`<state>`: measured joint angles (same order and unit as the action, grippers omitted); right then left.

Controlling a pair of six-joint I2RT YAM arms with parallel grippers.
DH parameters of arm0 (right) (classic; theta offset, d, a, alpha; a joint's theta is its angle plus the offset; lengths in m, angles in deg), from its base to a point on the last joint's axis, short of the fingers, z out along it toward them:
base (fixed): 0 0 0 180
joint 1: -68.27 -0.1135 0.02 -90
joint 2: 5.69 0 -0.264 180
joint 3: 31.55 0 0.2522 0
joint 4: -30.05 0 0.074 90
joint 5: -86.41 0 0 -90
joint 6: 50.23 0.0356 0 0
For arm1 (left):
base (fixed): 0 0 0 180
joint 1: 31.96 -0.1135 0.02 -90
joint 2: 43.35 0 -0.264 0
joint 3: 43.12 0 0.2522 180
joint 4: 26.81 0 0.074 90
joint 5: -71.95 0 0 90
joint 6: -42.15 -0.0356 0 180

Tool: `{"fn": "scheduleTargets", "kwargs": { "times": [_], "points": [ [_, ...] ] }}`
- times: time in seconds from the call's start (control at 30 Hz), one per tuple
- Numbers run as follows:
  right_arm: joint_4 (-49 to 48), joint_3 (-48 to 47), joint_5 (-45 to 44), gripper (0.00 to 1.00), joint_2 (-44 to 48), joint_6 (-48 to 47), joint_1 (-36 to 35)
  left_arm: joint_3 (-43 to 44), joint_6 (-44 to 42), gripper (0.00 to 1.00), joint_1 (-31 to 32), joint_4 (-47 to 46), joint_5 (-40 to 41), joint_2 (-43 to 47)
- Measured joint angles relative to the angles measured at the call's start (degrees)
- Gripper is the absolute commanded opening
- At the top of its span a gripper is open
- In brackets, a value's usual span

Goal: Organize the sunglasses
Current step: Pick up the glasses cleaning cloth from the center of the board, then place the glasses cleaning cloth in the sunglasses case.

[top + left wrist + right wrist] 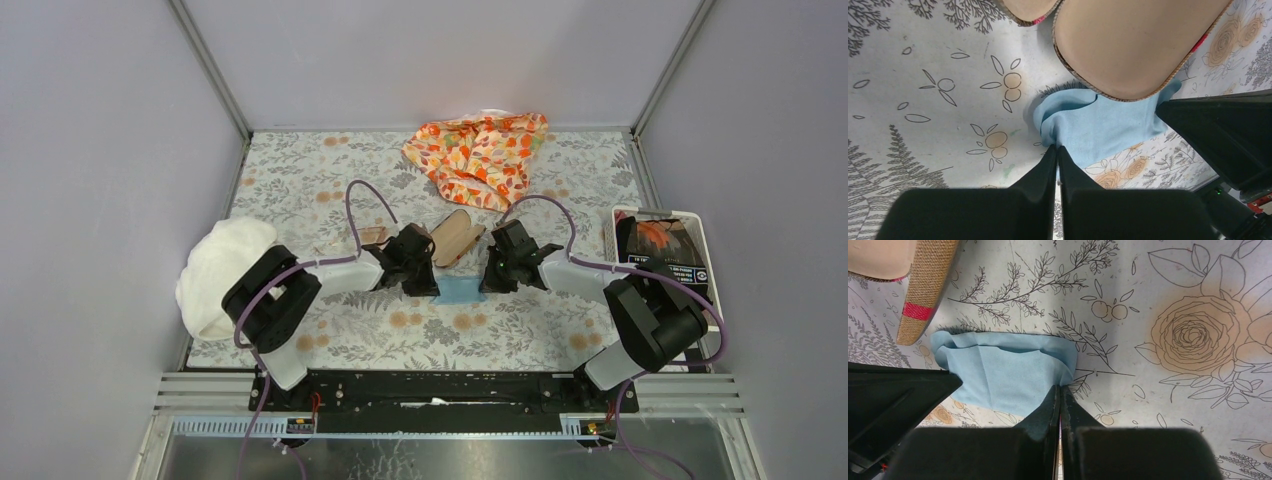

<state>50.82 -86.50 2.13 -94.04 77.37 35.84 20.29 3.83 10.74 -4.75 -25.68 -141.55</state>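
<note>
A small blue cloth (460, 291) lies on the floral table between my two grippers, just in front of the open brown plaid case (455, 238). My left gripper (425, 285) is shut on the cloth's left edge (1098, 125), fingertips together (1057, 147). My right gripper (490, 280) is shut on the cloth's right corner (1003, 375), fingertips together (1060, 386). The case's tan lining (1128, 45) fills the top of the left wrist view. Its woven edge (923, 285) shows in the right wrist view. The sunglasses (372, 236) show as a faint orange-pink shape behind the left arm, partly hidden.
An orange floral fabric (480, 155) lies bunched at the back centre. A white cloth bundle (220, 270) sits at the left edge. A white basket (612, 230) with packets stands at the right. The right gripper's black body (1223, 135) is close beside the left one.
</note>
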Motion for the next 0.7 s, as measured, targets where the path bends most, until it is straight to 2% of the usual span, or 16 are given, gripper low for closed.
{"fn": "scheduleTargets", "kwargs": {
  "times": [0.4,0.7],
  "points": [
    [3.0,-0.9,-0.1,0.0,0.9,-0.2,0.0,0.5,-1.0,0.0,0.0,1.6,-1.4,0.3],
    [8.2,-9.8,-1.9,0.0,4.8,-0.8,0.0,8.0,-3.3,0.0,0.0,8.5,-1.5,4.9]
  ]
}}
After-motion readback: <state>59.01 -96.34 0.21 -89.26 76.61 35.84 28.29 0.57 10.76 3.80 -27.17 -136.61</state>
